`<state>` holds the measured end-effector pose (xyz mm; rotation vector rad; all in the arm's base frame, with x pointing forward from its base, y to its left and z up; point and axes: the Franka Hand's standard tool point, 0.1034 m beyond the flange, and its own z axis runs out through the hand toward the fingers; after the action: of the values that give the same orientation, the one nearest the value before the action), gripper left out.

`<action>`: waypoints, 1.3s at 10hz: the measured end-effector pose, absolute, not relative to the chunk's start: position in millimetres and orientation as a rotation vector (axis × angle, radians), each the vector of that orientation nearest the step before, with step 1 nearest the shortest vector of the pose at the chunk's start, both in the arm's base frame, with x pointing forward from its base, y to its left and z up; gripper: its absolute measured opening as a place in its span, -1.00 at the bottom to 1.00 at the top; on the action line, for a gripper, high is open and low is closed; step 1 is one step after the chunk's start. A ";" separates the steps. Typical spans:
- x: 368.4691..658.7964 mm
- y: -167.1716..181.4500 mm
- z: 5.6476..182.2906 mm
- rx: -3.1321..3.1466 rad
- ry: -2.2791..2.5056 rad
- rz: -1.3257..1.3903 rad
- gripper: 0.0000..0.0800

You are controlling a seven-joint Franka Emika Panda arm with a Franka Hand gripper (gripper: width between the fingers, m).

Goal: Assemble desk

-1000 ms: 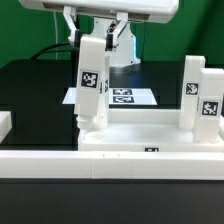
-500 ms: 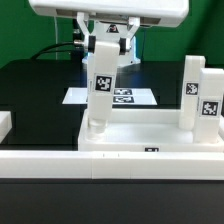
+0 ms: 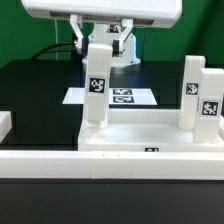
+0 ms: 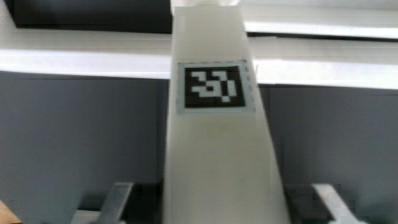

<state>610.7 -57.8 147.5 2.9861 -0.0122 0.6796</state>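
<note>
A white desk leg (image 3: 98, 86) is clasped near its upper end by the gripper (image 3: 101, 38), the two fingers pressed against its opposite sides. The leg is held nearly upright, leaning slightly, with its tagged face turned toward the exterior camera. Its foot is held just above the corner of the desk top (image 3: 140, 132) toward the exterior view's left; it is not yet in the socket. A second leg (image 3: 199, 96) is seen standing upright at the corner toward the exterior view's right. The desk top lies at the near edge of the black bench (image 3: 35, 95), just behind a long white rail (image 3: 60, 163). The marker board (image 3: 125, 97) lies flat behind the desk. In the wrist view the held leg (image 4: 219, 130) is seen between the fingers (image 4: 111, 200), its tag facing the camera.
</note>
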 end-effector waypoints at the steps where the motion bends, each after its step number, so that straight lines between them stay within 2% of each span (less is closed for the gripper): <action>1: 610.1 -57.8 145.8 2.987 -0.012 0.675 -0.27; 7: 609.7 -57.9 142.0 2.987 -0.010 0.666 -0.27; 11: 608.9 -57.6 129.8 2.987 -0.003 0.640 -0.27; 13: 609.4 -57.0 129.5 2.976 0.001 0.659 -0.27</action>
<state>609.4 -57.0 129.5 2.9762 0.0008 0.6589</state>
